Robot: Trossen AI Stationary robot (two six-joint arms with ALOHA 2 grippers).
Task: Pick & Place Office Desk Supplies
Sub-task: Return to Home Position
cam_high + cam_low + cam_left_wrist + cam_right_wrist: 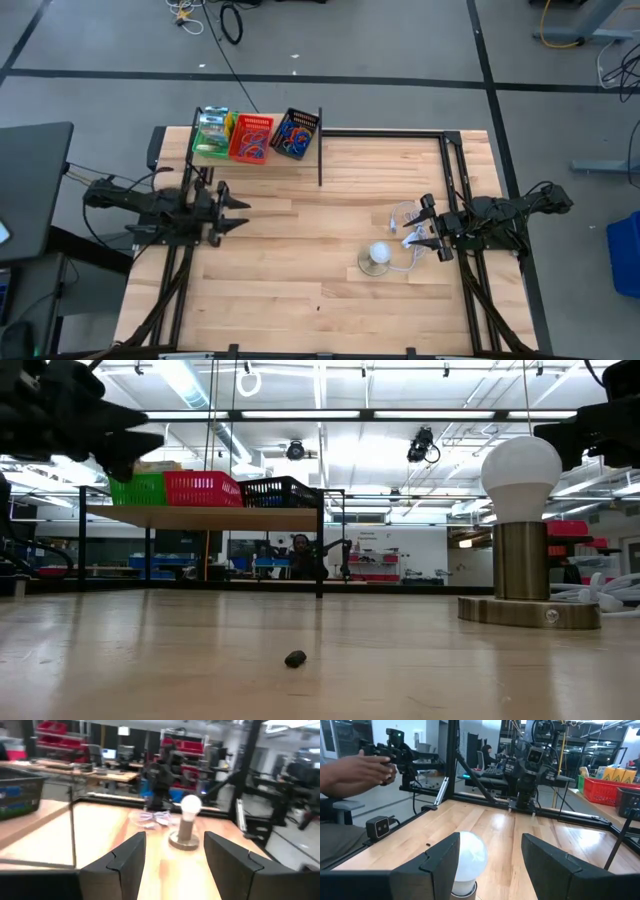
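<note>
The office desk supplies lie in three small mesh baskets on a raised shelf at the table's far left. Printed packets fill the green basket. Coloured loops lie in the red basket, and more of them in the black basket. My left gripper stands open and level over the table's left side, nearer than the shelf, with nothing between its fingers. My right gripper stands open and level at the right side, pointing past the white ball lamp.
The ball lamp stands on its round base, with white cord and its white plug and switch beside it, close to my right gripper. A small dark bit lies on the wood near the front. A person's hand holds a device beyond the table.
</note>
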